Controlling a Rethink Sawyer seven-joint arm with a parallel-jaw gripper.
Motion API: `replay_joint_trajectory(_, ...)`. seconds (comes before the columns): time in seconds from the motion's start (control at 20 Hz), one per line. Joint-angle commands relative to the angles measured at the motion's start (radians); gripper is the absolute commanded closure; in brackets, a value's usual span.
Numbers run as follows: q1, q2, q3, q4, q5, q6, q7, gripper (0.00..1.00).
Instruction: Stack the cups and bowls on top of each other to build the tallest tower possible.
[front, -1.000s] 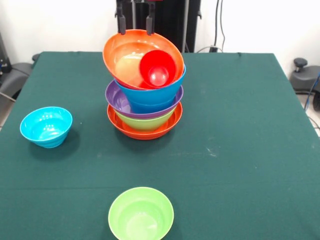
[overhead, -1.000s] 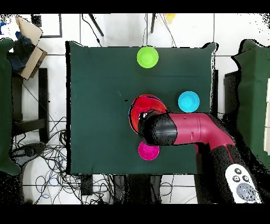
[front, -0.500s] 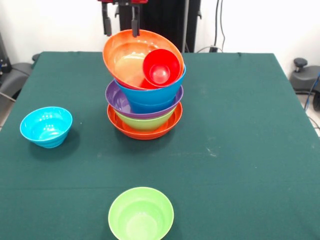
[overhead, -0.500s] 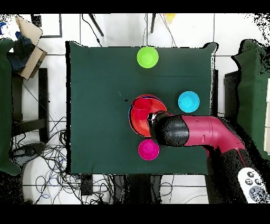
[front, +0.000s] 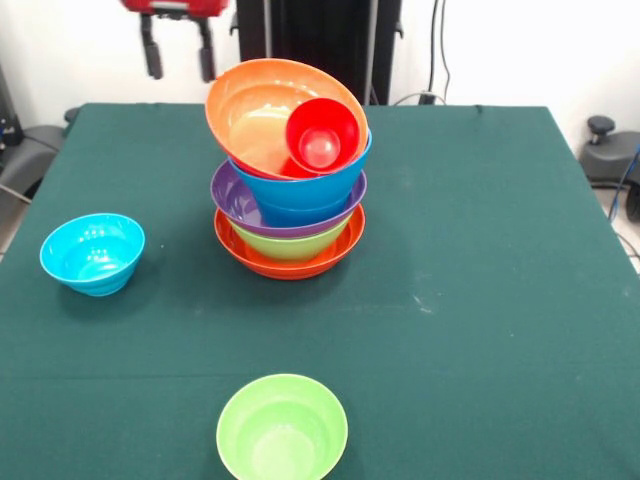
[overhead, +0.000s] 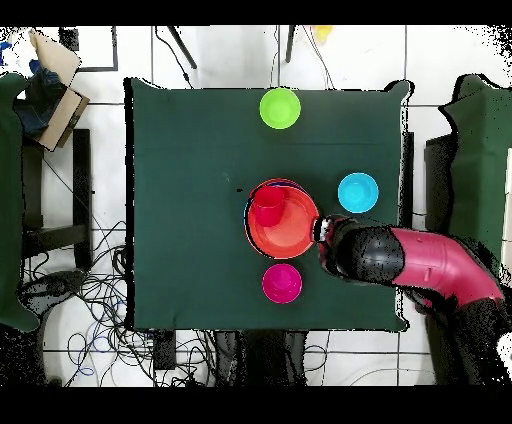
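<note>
Hand hangs open and empty, left of the tower.
Red cup lies in its tilted top bowl.

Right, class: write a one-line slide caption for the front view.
Open gripper hangs beside the tower, whose tilted top orange bowl cradles the red cup.

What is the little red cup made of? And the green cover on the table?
The red cup looks like glossy plastic: bright highlights shine on its inside. The green table cover looks like matte cloth, maybe felt: it gives no shine and shows faint pale scuffs. I can't be sure of either from looks alone.
</note>
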Motion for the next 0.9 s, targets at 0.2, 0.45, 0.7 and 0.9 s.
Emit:
replay_joint_trajectory(0.2, -0.102, 0.241, 0.093, -0.199, -0.061, 0.058, -0.246, 0.0)
replay_joint_trajectory(0.45, -0.151, 0.325, 0.108, -0.249, -0.102, 0.021, -0.273, 0.0)
replay_joint_trajectory(0.7, -0.153, 0.369, 0.08, -0.241, -0.189, -0.062, -0.225, 0.0)
replay_joint_trajectory(0.9, -0.157, 0.419, 0.064, -0.223, -0.252, -0.138, -0.178, 0.0)
